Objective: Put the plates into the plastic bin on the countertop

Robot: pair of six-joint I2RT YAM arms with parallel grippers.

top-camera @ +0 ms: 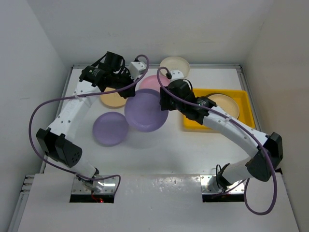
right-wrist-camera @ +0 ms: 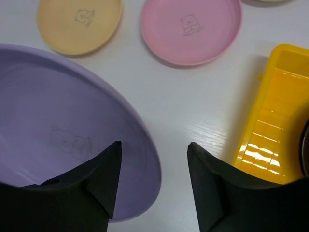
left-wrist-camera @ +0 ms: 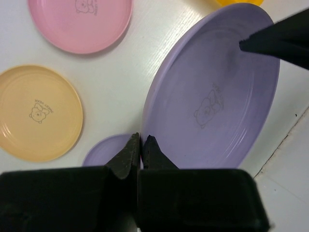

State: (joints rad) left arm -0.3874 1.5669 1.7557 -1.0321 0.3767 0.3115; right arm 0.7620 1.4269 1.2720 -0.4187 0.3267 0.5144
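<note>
Purple, raised: we see the lifted purple plate (top-camera: pixel 145 112) held off the countertop (top-camera: pixel 174 150) and tilted. It has a bear print on its face and sits near the centre, between the two arms.
L gripper: the left gripper (left-wrist-camera: pixel 141 144) is pinched onto that plate's rim, fingers nearly meeting w/ the edge between them.
R gripper: the right gripper (right-wrist-camera: pixel 154 145) is spread wide at the plate's opposite edge. The rim runs thru the gap, w/ one finger over the plate's face and the other over bare counter. We can't tell whether either finger touches it.
Purple, 2nd: the second purple plate (top-camera: pixel 110 128) lies flat on the counter, just near-left of the lifted one. Its edge shows beside the lifted plate in the left wrist view.
Pink: the pink plate (right-wrist-camera: pixel 190 29) lies flat beyond the lifted plate, which partly hides it from the top.
Yellow-orange: the yellow-orange plate (left-wrist-camera: pixel 38 112) lies flat, left of the pink and apart from it. The L arm crosses over it in the top view.
Cream: the cream plate (top-camera: pixel 175 65) sits by the far wall, just beyond the pink.
Bin: the plastic bin (right-wrist-camera: pixel 280 106) is on the right side of the counter, near the lifted plate but apart from it. The R arm crosses its left part.
In bin: we see one cream-centred plate (top-camera: pixel 227 104) w/ a darker rim lying inside, toward the right half.
</note>
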